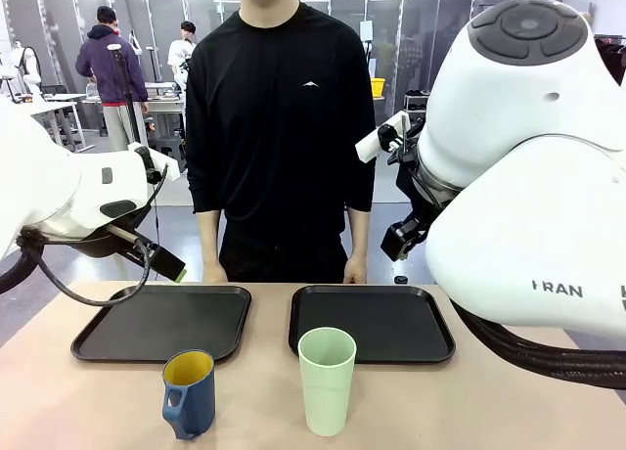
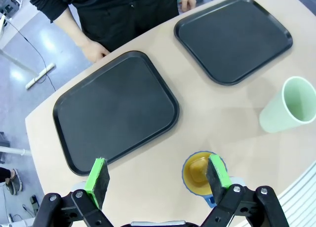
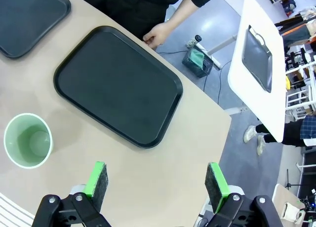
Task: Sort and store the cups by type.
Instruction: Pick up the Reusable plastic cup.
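Front view first: the dark blue mug (image 1: 189,393) stands upright on the worktop (image 1: 489,401) at lower left of centre, yellow inside, handle turned toward the bottom-left of the frame. Just right of it, and apart from it, the pale green tumbler (image 1: 327,380) stands upright too, taller, with its mouth up. Both sit on bare worktop below two black trays. The left-hand tray (image 1: 98,344) lies above the mug and the right-hand tray (image 1: 430,323) above the tumbler, with a strip of worktop between them. A person (image 1: 279,127) in a black top stands at top centre behind the trays, hands down at the worktop's far edge.

Over to the left wrist view: the left gripper (image 2: 158,173) hangs above the worktop with its green-padded fingers spread wide, a tray corner and bare worktop between them. The mug shows from above at bottom right. The right-hand finger overlaps its yellow rim in the picture, but they do not touch. The tumbler is at the right edge, well apart from the fingers.

Right wrist view now: the right gripper (image 3: 157,180) also has its fingers wide apart, gripping nothing, over bare worktop near the worktop's corner. The tumbler sits at the left edge, its mouth toward the camera, near a corner of the tray.
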Robot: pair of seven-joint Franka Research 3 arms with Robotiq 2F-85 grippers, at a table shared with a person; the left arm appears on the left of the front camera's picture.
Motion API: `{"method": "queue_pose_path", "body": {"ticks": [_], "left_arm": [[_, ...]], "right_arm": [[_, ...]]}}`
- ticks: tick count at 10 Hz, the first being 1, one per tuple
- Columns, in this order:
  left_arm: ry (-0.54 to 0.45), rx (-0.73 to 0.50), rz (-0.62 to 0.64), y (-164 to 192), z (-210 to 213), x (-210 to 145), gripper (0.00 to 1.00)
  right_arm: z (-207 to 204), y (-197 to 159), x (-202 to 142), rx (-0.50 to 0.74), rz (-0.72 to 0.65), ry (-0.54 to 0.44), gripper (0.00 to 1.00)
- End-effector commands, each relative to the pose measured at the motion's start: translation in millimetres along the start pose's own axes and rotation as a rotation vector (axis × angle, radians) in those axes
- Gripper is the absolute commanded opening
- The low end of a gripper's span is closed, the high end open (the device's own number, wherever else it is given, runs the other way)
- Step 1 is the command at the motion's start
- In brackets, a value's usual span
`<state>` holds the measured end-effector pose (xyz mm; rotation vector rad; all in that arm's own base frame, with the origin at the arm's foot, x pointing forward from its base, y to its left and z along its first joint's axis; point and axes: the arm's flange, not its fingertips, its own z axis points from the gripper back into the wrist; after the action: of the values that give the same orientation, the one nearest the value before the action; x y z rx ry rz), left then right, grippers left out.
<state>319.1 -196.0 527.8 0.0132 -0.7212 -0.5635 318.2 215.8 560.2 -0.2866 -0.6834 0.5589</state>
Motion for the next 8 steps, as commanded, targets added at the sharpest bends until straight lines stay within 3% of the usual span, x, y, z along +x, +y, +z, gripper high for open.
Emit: {"method": "queue_pose_path", "body": {"ticks": [1,4,8], "left_arm": [[0.025,0.021,-0.007,-1,-5,-8,1.0],[0.015,0.028,-0.039,8,-7,-12,1.0],[0.06,0.036,0.024,72,-30,-38,1.0]], "right_arm": [[-2,9,-1,-0.035,-0.017,0.015,1.0],[-7,6,-3,-0.035,0.008,0.031,1.0],[-52,-40,-26,-0.032,0.016,0.07,1.0]]}}
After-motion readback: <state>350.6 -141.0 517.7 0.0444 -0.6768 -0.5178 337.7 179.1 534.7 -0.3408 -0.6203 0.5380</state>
